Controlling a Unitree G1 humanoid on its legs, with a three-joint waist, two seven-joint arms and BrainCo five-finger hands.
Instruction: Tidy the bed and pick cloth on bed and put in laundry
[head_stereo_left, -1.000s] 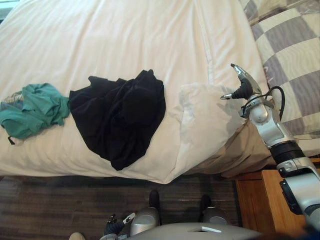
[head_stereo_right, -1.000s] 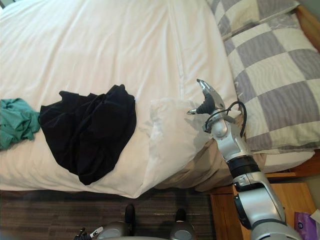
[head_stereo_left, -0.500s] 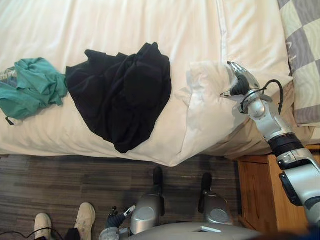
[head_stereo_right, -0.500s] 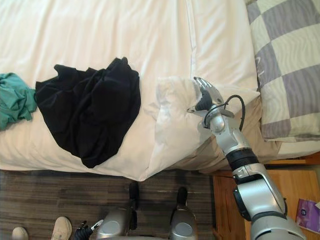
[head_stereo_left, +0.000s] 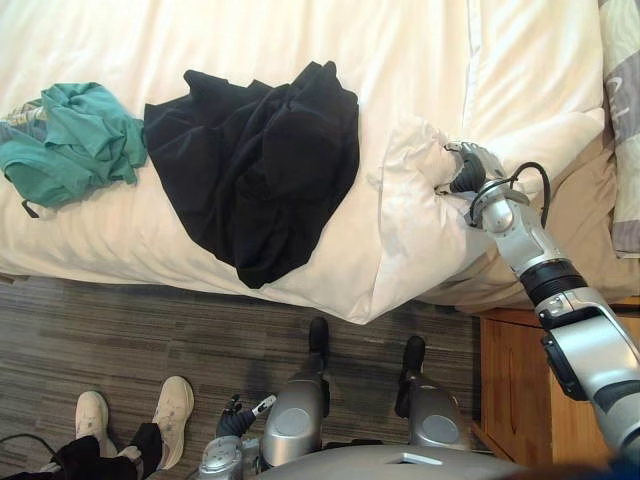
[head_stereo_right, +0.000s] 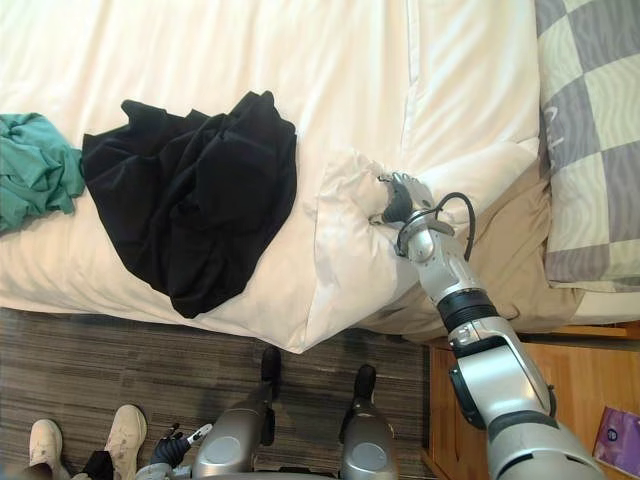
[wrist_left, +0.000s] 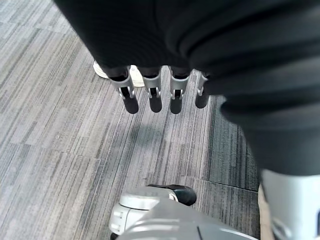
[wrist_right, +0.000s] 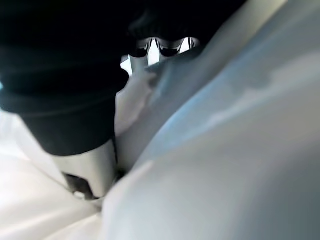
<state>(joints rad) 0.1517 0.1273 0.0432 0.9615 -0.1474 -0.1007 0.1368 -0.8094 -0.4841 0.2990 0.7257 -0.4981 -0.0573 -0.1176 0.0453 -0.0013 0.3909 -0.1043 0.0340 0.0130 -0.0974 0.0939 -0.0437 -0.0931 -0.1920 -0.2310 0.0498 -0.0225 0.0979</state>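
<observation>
Your black cloth lies crumpled on the white duvet, near the bed's front edge. It is broad at the far side and narrows to a tip at the near side. By my reading, the long axis runs from the far side of the bed toward you, with the tip pointing at the front edge. Just beside it on your left is the green cloth, bunched in a heap.

Neither is picked up, so the laundry part looks not yet begun. You're on the tidying: your right hand is buried in the turned-back duvet corner, which droops over the front edge with tan sheet exposed beside it. Whether that hand has a grip on the fabric, I cannot tell. Your left hand hangs low over the grey floor, fingers straight and empty. A checked pillow sits far right, and a person's shoes stand on the floor at your left.
</observation>
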